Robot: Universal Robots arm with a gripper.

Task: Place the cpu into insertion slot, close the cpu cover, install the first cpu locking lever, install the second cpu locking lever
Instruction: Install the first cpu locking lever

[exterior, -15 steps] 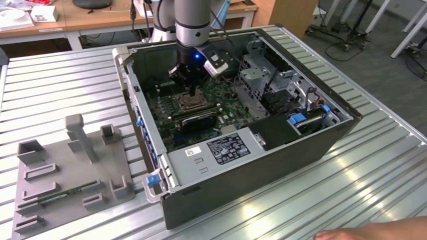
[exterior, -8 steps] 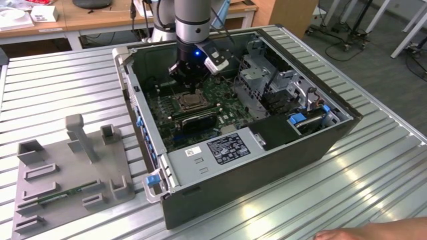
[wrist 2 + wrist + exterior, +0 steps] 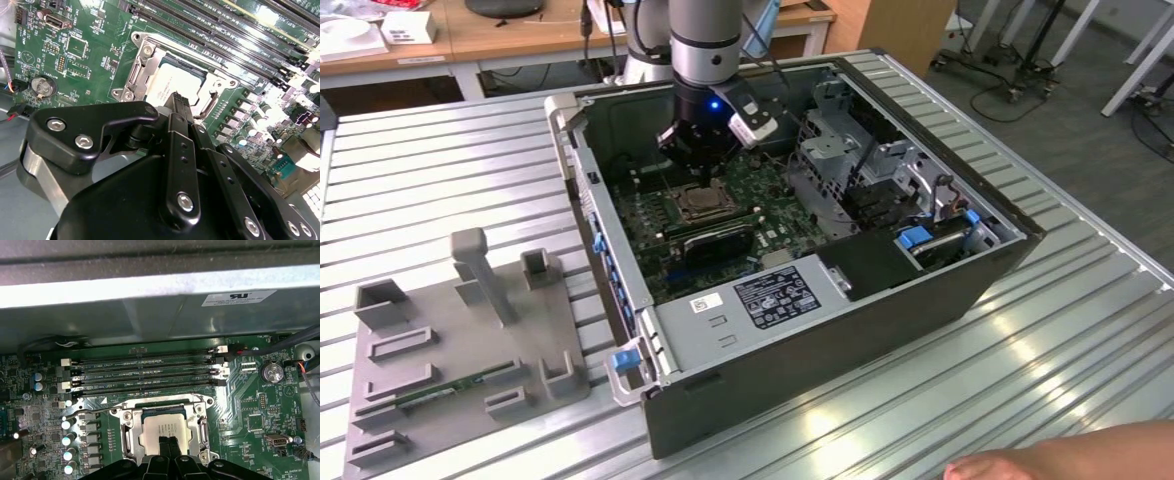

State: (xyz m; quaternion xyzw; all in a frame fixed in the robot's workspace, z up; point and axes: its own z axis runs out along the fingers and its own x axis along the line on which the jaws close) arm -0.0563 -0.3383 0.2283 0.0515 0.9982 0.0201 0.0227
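Gripper (image 3: pixel 168 441) fingers are pinched together on nothing, tip right at the cpu's (image 3: pixel 167 426) near edge. It sits flat in the insertion slot (image 3: pixel 165 411), and the cpu cover (image 3: pixel 131 427) looks down around it. I'd press straight and gently, no sideways scraping.

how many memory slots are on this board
4 in the first wrist view, parallel between the case wall and the socket: slots. Others may be hidden.
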